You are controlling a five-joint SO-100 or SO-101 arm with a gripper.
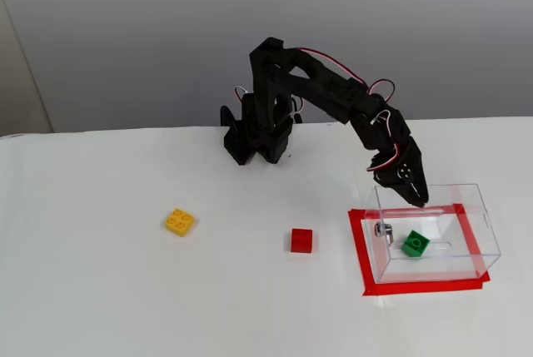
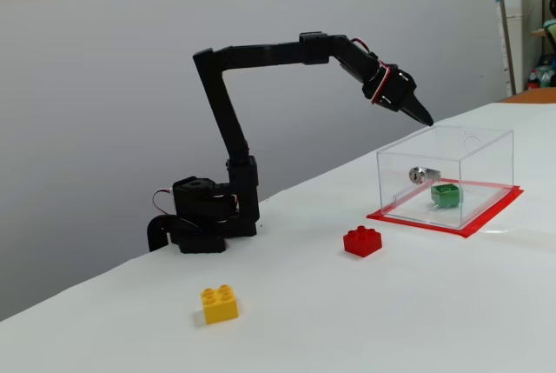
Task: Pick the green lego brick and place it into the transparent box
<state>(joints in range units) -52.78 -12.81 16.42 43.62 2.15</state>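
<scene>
The green lego brick [image 1: 415, 244] [image 2: 446, 194] lies on the floor of the transparent box [image 1: 483, 225] [image 2: 476, 163], studs down and free of any grip. A small metal knob [image 1: 383, 230] [image 2: 419, 174] sits on the box's left wall, just left of the brick. My gripper [image 1: 420, 200] [image 2: 426, 119] hangs above the box's back left rim in both fixed views. Its fingers come together to one point with nothing between them, and they point down toward the box.
Red tape [image 1: 358, 250] frames the box on the white table. A red brick [image 1: 302, 240] [image 2: 362, 241] lies left of the box, a yellow brick [image 1: 179, 222] [image 2: 220, 303] farther left. The arm's base [image 1: 254, 136] [image 2: 204, 216] stands at the table's back edge.
</scene>
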